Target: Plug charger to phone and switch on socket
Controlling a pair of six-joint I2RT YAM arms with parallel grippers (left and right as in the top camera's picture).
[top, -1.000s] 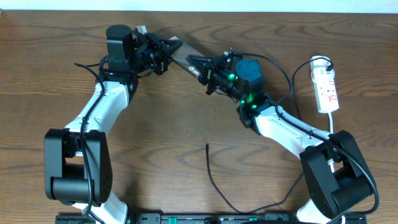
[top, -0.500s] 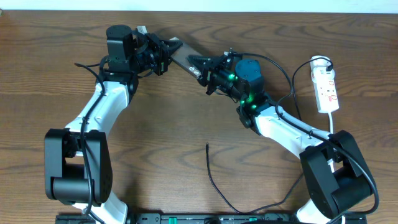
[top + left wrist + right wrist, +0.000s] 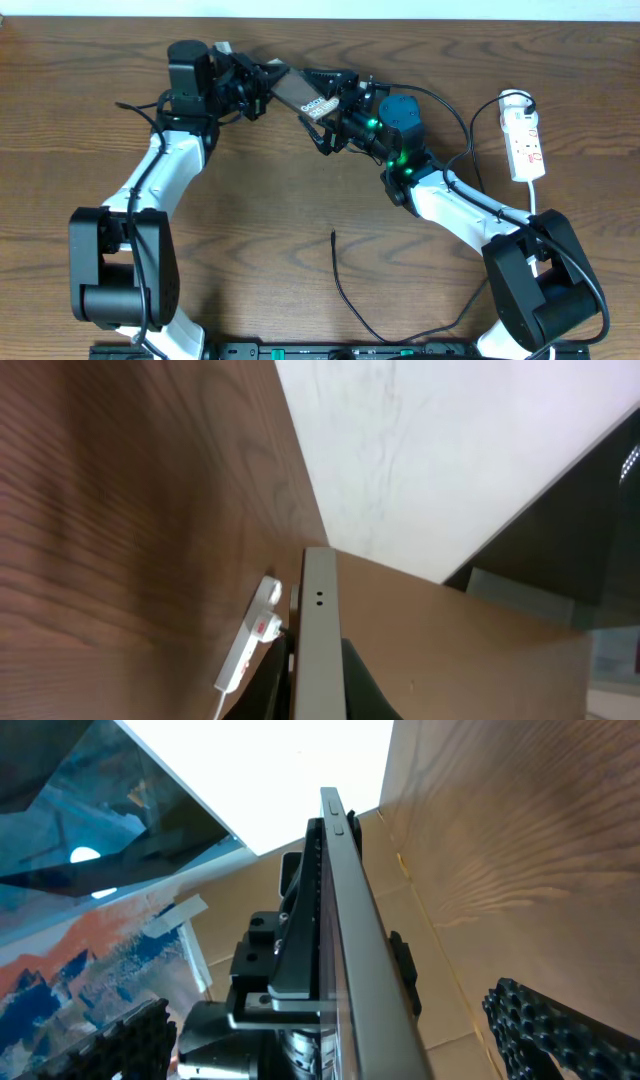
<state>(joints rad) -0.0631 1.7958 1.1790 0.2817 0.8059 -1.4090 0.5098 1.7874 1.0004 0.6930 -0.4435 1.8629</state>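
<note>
The phone [image 3: 298,93], a dark slab with white lettering, is held off the table at the back, with my left gripper [image 3: 258,88] shut on its left end. My right gripper [image 3: 328,106] stands open around the phone's right end, one finger on each side and neither touching it. In the left wrist view the phone's grey edge [image 3: 318,630] runs up between the dark fingers [image 3: 365,685]. The right wrist view shows the phone [image 3: 345,920] edge-on between widely spread fingertips [image 3: 560,1030]. The charger's black plug tip [image 3: 333,235] lies on the table, its cable curving toward the front edge. The white socket [image 3: 525,140] lies at the right.
The socket's white cord [image 3: 540,200] runs down beside my right arm. A black cable [image 3: 455,115] loops from the right wrist toward the socket. The socket [image 3: 250,650] also shows in the left wrist view, beyond the phone.
My right gripper has opened wide and let go of the phone's right end. More of the phone's lettering now shows, the phone still held by the left gripper.
</note>
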